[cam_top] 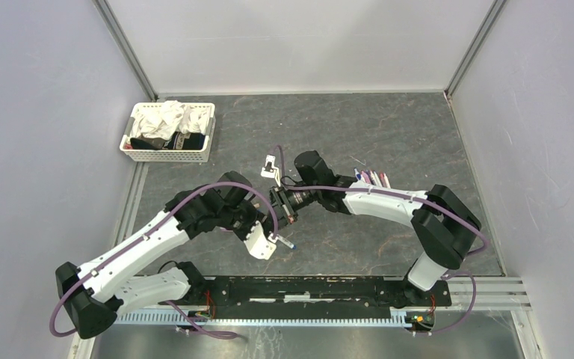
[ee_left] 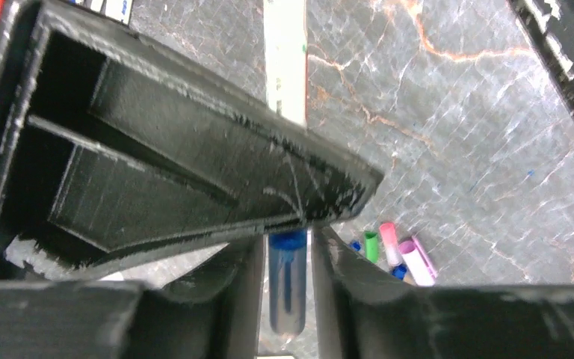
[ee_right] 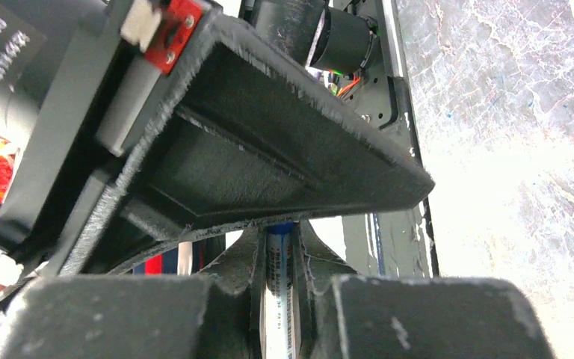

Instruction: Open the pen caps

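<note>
**Both grippers at mid-table, blue cap in the left**

Take the white basket [cam_top: 166,156] of cloths [cam_top: 166,118] at the far left of the table [cam_top: 403,134] as the marker. Both arms have their tips together well to the right of that basket and nearer the arm bases.

The left gripper [cam_top: 278,241] is the one nearer the basket's near wall. Close up, its fingers [ee_left: 194,164] are slightly open around a translucent blue cap [ee_left: 287,280], which sits in the groove between them. A blue tip pokes out on the side away from the basket in the overhead view.

The right gripper [cam_top: 288,203] sits on the left one's far side from the basket, just beside its partner. Its fingers [ee_right: 269,164] are pinching a white barrel [ee_right: 279,307] with printing down its length and a blue end showing at the finger edge. I cannot tell whether cap and barrel are joined or already apart; the fingers hide the joint.

Farther right of the basket again, past the right gripper, a row of pens [cam_top: 371,177] lies side by side on the table.

The left wrist view also catches loose caps on the tabletop: a green one [ee_left: 371,246], a pink one [ee_left: 388,238] and small blue ones [ee_left: 398,271], bunched close together. That view does not show the basket, so I cannot place them against it.
</note>
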